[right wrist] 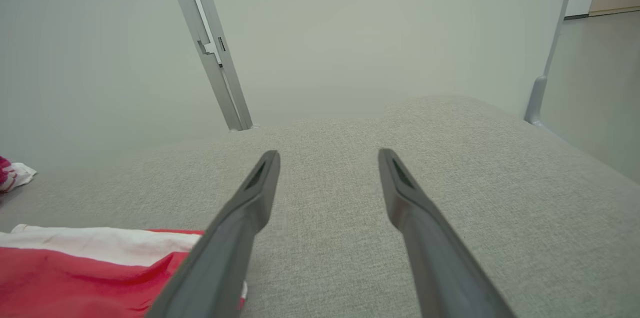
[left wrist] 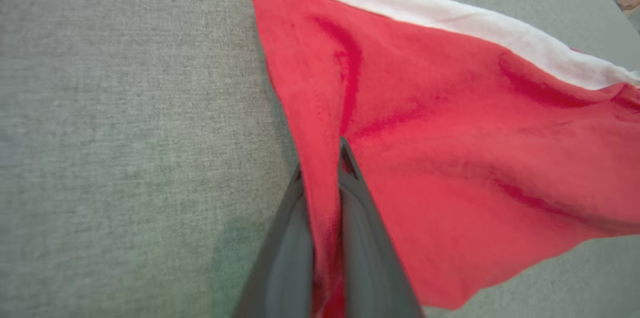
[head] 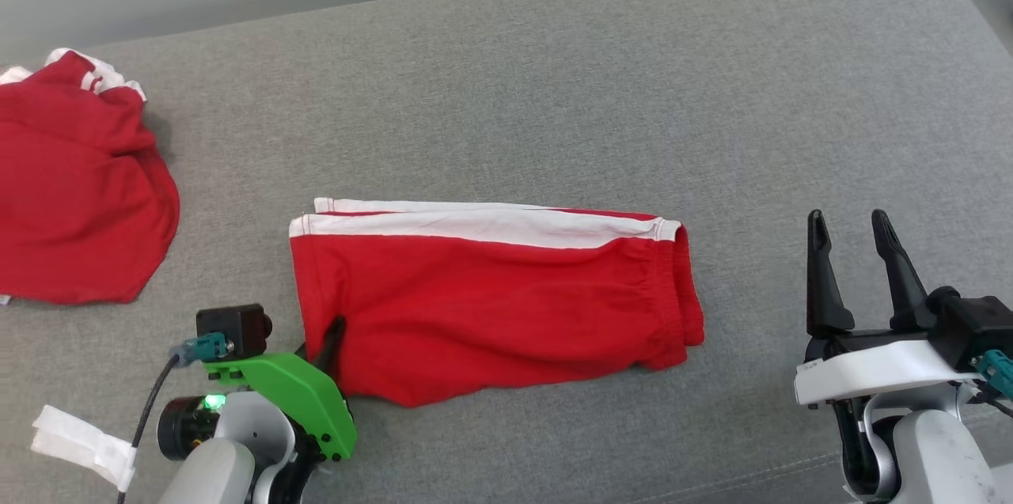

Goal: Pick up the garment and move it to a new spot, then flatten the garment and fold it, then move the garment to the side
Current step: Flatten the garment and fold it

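Soft, limp red shorts [head: 491, 298]: left jaws clamp their leg hem, seemingly a sound hold; right jaws gape empty nearby.

Bare grey cushion [head: 712, 77] lies open behind and to the right of the red garment [head: 491, 298]. On the left, a second red heap [head: 71, 195] lies toward the back and a white scrap [head: 79, 445] in the near corner.
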Tool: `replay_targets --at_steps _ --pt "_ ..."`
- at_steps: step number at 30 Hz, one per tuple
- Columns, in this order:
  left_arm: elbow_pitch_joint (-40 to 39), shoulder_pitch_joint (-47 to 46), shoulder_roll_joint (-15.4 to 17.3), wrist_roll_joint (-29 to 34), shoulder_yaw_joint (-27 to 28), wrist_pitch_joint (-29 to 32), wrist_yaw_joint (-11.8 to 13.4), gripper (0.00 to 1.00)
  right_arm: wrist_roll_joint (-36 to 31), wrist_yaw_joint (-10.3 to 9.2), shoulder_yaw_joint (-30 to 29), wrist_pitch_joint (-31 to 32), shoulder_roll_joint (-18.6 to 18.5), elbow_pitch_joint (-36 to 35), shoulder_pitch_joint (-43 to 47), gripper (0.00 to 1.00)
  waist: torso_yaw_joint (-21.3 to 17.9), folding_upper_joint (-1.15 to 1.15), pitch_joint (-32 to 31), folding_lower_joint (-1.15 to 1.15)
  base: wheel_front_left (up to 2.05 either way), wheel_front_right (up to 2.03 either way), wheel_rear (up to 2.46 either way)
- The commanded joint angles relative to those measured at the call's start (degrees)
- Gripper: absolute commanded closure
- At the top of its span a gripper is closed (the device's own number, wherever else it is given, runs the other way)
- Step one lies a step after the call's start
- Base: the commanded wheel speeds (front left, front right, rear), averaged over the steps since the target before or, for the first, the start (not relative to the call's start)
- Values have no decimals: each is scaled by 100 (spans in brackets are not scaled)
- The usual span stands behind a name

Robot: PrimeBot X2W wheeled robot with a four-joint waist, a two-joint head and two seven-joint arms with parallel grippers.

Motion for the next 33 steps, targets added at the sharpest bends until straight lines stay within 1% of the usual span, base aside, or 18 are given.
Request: replay_targets --at_steps 1,2,3,5,9,10,11,13,18,23,28,33 --pt "-119 156 -15 -21 3 -17 74 100 -40 -8 7 -18 -11 1 27 0 209 0 -122 0 0 0 0" --pt "-413 453 -129 -114 35 -50 259 100 -91 -8 60 -19 -12 43 -43 0 312 0 -146 0 0 0 0" --pt "-478 523 -161 -142 41 -60 296 100 -103 -8 74 -18 -12 48 -56 0 328 0 -151 0 0 0 0" --pt "-573 631 -193 -168 25 -87 329 100 -118 -8 87 -18 -12 56 -68 0 358 0 -158 0 0 0 0" --pt "-580 715 -265 -114 29 -333 337 100 -132 -8 120 -18 -12 95 -94 0 385 0 -173 0 0 0 0" --pt "-552 715 -291 -102 42 -403 360 81 -133 -8 129 -18 -12 107 -104 0 382 0 -181 0 0 0 0" --pt "-528 709 -301 -76 44 -463 375 60 -136 -8 135 -18 -12 117 -109 0 378 0 -188 0 0 0 0" --pt "-500 654 -291 44 42 -670 407 0 -144 -8 148 -18 -11 135 -116 0 369 0 -208 0 0 0 0" --pt "-491 498 -302 285 179 -1401 472 0 -196 -8 110 -18 -11 225 -53 0 377 0 -299 0 0 0 0" --pt "-514 476 -150 621 307 -2172 529 0 -223 -8 205 -18 -11 427 21 0 402 0 -423 0 0 0 0" --pt "-638 640 -116 928 346 -2442 596 0 -276 -8 224 53 -11 576 73 0 458 0 -580 0 0 0 0" --pt "-867 843 -213 1175 369 -2518 683 0 -228 -8 392 352 -10 682 113 0 535 0 -734 0 0 0 0"
